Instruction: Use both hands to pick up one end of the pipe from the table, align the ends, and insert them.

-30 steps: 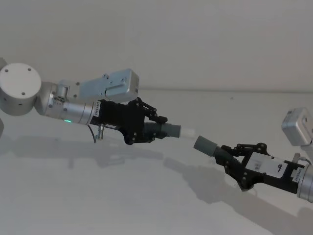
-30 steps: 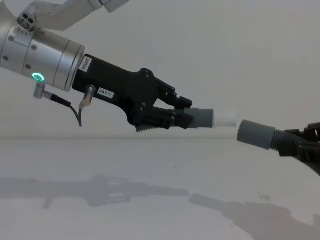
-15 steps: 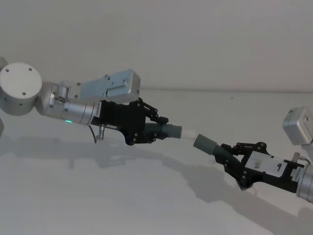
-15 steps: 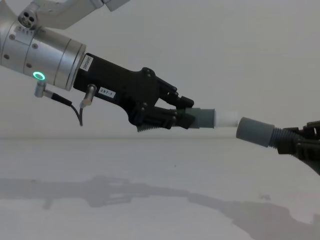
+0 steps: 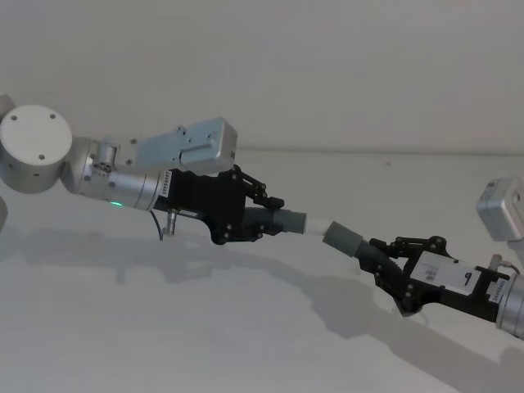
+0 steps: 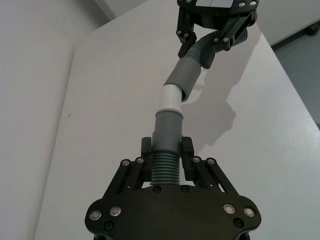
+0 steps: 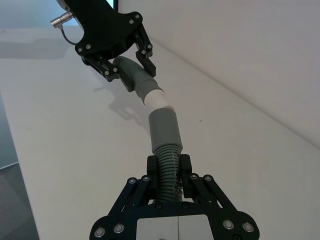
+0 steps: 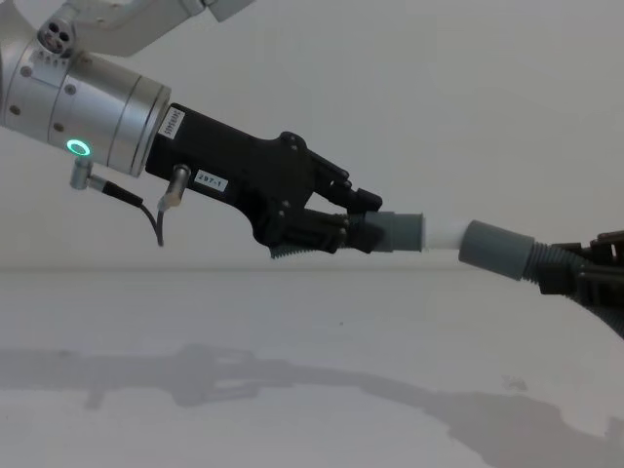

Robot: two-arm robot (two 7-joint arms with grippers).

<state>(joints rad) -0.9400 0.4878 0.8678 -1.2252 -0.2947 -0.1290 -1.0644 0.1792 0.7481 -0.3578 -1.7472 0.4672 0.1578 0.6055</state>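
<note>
Above the white table (image 5: pixel 205 327), both pipe pieces held in mid-air, end to end. Nearest, on the right side: right gripper (image 5: pixel 385 260) clamped narrow on the ribbed hose of the socket piece (image 5: pixel 344 240), plain grey collar pointing up and left. In the right wrist view, same fingers (image 7: pixel 186 170) pinched on the ribs just behind that collar (image 7: pixel 165 127). Farther back and to the left: left gripper (image 5: pixel 260 214) closed tight around the tipped piece (image 5: pixel 282 221), silver wrist with green ring light (image 8: pixel 78 149) behind. White tip (image 8: pixel 444 234) touching the socket mouth, seemingly just entering, most of the white still showing. Slight bend visible at the joint in the left wrist view (image 6: pixel 172 97); pieces not quite in line.
</note>
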